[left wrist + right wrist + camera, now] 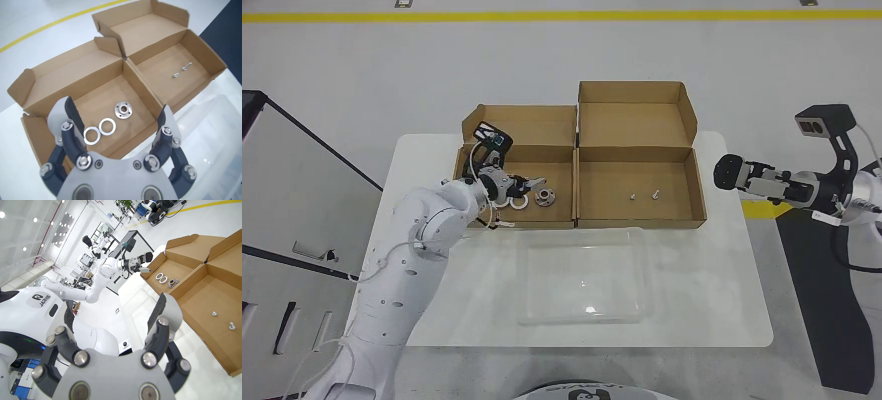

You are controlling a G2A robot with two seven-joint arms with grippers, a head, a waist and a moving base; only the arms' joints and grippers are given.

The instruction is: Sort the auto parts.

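Left wrist view, left gripper [117,101] apart over box [85,75] rim, right gripper [114,298] apart near table [732,290] edge

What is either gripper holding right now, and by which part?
Nothing is held. The left gripper is open and empty over the left box; the right gripper is open and empty too.

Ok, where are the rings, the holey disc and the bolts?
Rings [98,132]: left wrist view, both in the left box.
Holey disc [121,115]: left wrist view, flat rim.
Bolts [175,75]: left wrist view, one bolt's head.
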